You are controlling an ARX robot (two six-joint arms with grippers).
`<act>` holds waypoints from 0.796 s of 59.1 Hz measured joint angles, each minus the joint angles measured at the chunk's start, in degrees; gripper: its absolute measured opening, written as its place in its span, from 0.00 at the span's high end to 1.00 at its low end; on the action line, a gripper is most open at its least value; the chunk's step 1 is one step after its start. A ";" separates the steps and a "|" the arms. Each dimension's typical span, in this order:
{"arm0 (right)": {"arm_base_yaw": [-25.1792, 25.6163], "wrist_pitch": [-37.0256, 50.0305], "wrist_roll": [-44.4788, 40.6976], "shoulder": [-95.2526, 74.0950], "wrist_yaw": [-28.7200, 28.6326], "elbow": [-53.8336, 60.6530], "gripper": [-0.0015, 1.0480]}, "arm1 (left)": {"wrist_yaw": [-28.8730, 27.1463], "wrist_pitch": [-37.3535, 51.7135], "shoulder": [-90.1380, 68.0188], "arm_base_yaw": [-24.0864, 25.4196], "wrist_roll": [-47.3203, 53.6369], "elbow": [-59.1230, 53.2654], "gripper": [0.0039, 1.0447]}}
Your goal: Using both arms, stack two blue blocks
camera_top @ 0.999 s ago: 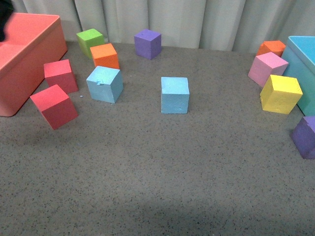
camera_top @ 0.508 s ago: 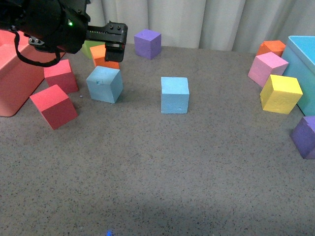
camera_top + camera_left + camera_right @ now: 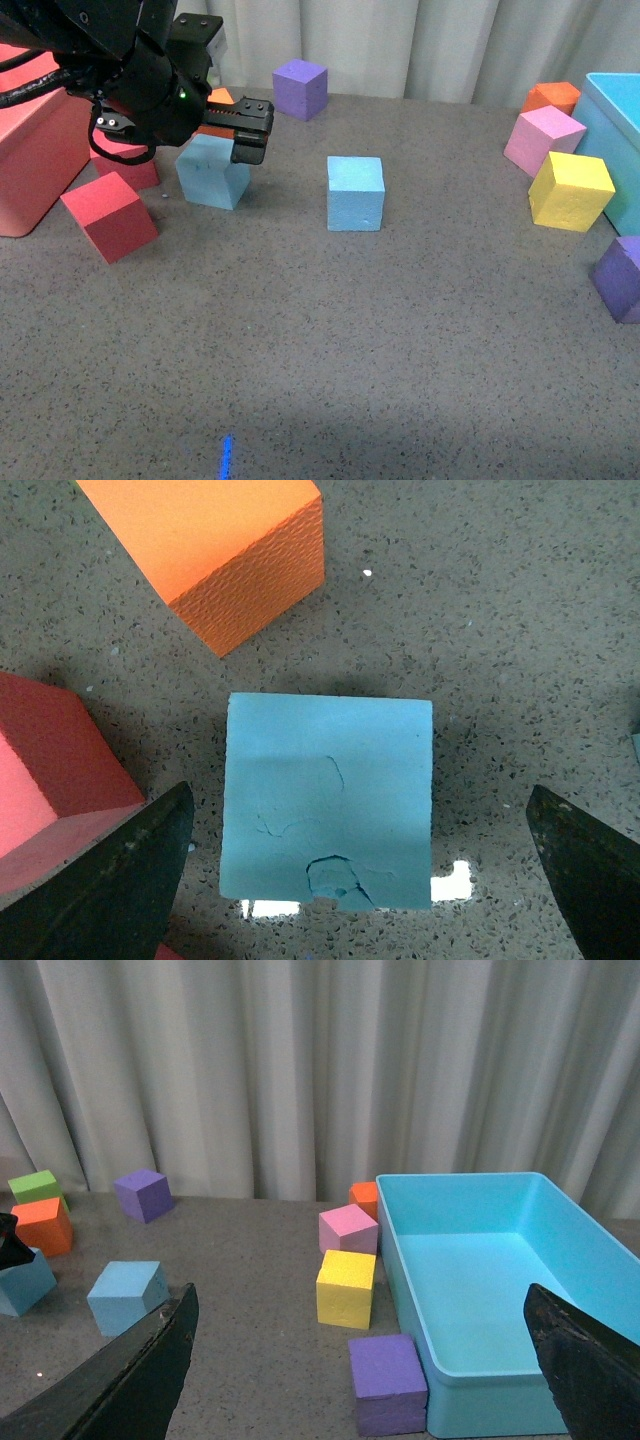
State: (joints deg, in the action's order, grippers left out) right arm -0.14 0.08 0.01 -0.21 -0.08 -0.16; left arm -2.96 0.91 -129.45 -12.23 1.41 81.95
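**Left arm closes in on first blue block**

Within a second the left pincer (image 3: 358,820) has swung in to hang above the nicked blue block (image 3: 210,178) on the desk (image 3: 350,350), its fingers spread wide on either side and not touching it. The second blue block (image 3: 355,193) sits apart, to the nicked block's right. The right pincer (image 3: 360,1360), also spread, hangs well away. A grasp looks near; stacking has not begun.
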 joint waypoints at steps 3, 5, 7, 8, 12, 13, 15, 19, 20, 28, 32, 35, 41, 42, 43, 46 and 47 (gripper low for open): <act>0.00 0.00 0.00 0.00 0.00 0.00 0.09 | -0.28 -0.52 -0.83 0.00 -0.07 0.79 0.06; 0.00 0.00 0.00 0.00 0.00 0.00 0.09 | -0.28 -0.66 -1.14 0.00 -0.22 1.09 0.06; 0.00 0.00 0.00 0.00 0.00 0.00 0.09 | -0.55 -1.05 -1.75 0.07 -0.22 1.68 0.06; 0.00 0.00 0.00 0.00 0.00 0.00 0.09 | -0.94 -1.22 -2.16 0.07 -0.22 2.05 0.06; 0.00 0.00 0.00 0.00 0.00 0.00 0.09 | -1.05 -2.05 -3.37 0.13 -0.76 3.13 0.06; 0.00 0.00 0.00 0.00 0.00 0.00 0.09 | -1.07 -2.23 -3.58 0.15 -0.85 3.32 0.06; 0.00 0.00 0.00 0.00 0.00 0.00 0.09 | -1.36 -2.56 -4.17 0.22 -0.94 3.76 0.06; 0.00 0.00 0.00 0.00 0.00 0.00 0.09 | -1.22 -3.61 -5.35 0.35 -1.95 4.68 0.06; 0.00 0.00 0.00 0.00 0.00 0.00 0.09 | -1.07 -3.78 -5.51 0.37 -2.19 4.79 0.06; 0.00 0.00 0.00 0.00 0.00 0.00 0.09 | -1.46 -5.07 -6.93 0.48 -3.43 6.05 0.12; 0.00 0.00 0.00 0.00 0.00 0.00 0.09 | -1.55 -5.14 -6.93 0.48 -3.82 6.23 0.22; 0.00 0.00 0.00 0.00 0.00 0.00 0.09 | -1.70 -5.31 -6.93 0.48 -4.11 6.43 0.31; 0.00 0.00 0.00 0.00 0.00 0.00 0.09 | -2.25 -5.66 -6.60 0.37 -4.81 6.32 0.47; 0.00 0.00 0.00 0.00 0.00 0.00 0.09 | -2.25 -5.73 -6.36 0.26 -5.09 6.10 0.48; 0.00 0.00 0.00 0.00 0.00 0.00 0.09 | -2.21 -5.86 -6.10 0.20 -5.33 5.79 0.48; 0.00 0.00 0.00 0.00 0.00 0.00 0.09 | -2.60 -6.25 -4.90 -0.20 -6.62 4.55 0.50; 0.00 0.00 0.00 0.00 0.00 0.00 0.09 | -2.75 -6.25 -4.28 -0.39 -7.10 4.07 0.51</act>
State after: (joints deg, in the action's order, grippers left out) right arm -0.14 0.08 0.01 -0.21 -0.08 -0.16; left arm -5.72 -5.34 -133.73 -12.62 -5.69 86.02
